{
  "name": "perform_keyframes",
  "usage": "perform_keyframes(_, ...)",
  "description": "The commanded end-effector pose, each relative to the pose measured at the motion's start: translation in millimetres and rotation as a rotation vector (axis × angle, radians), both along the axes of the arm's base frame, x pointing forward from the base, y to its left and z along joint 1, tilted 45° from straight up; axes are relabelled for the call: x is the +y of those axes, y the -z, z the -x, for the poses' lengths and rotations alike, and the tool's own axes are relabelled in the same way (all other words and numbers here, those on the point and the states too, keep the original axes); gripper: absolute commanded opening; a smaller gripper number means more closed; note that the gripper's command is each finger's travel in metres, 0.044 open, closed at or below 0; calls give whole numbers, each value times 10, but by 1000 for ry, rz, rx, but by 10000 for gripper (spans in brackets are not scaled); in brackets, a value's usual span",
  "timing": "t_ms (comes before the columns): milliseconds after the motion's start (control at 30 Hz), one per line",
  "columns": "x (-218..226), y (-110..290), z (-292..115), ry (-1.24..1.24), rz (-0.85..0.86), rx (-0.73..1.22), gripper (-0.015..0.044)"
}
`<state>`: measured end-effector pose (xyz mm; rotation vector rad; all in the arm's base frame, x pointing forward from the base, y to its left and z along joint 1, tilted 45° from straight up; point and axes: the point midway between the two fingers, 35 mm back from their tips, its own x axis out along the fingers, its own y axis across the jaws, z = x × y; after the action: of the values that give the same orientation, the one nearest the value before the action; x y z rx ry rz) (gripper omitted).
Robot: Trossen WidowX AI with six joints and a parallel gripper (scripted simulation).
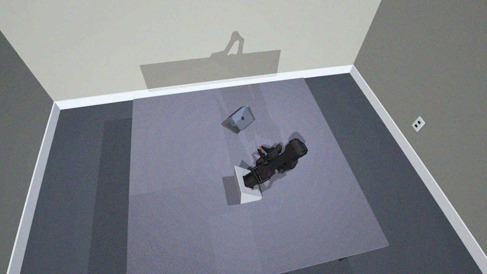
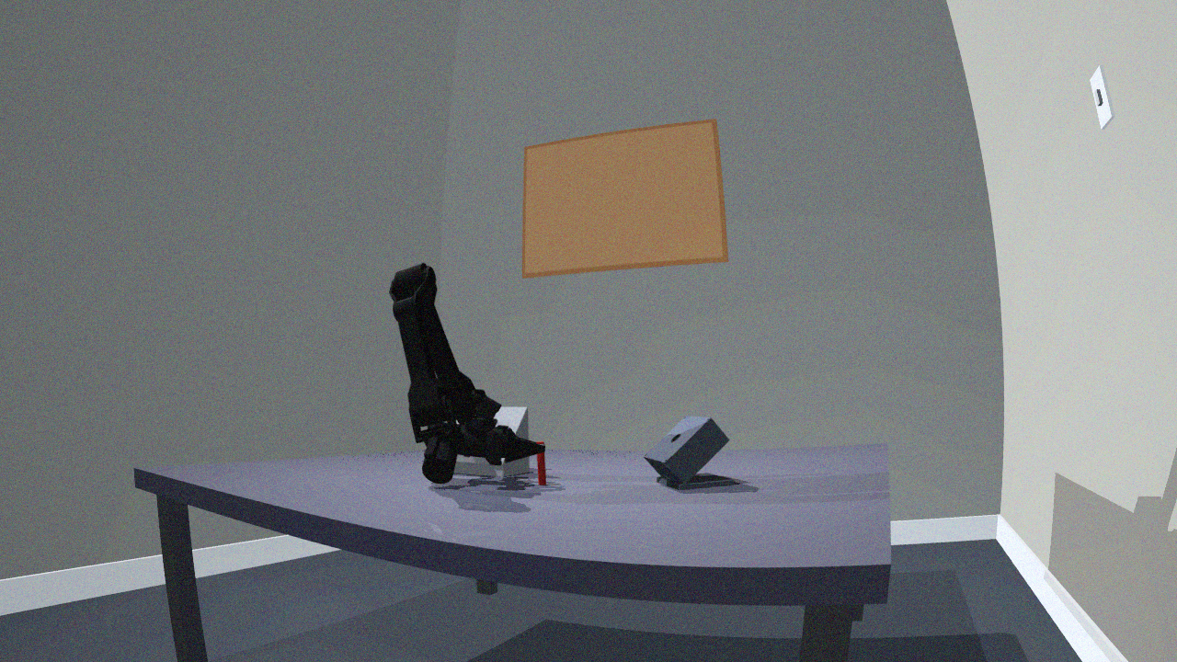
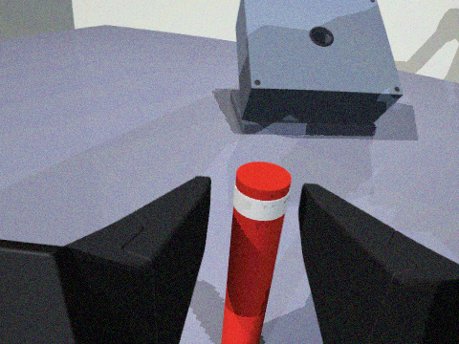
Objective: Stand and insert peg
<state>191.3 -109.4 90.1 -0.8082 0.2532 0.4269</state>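
The red peg stands upright on the table on its plain end, white band at the top. My gripper is low over the table and open, one finger on each side of the peg, with a gap showing between each finger and the peg. The sloped grey panel stands farther out, straight beyond the peg in the wrist view, with its dark round hole in the tilted face.
A white wedge-shaped block stands at the arm's base. The table edge is well in front of the peg. An orange board hangs on the back wall.
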Motion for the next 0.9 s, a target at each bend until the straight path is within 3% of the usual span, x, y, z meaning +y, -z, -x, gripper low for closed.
perform_keyframes(0,0,1,0,0,0,1,130)
perform_keyframes(500,0,1,0,0,0,1,130)
perform_keyframes(867,0,1,0,0,0,1,419)
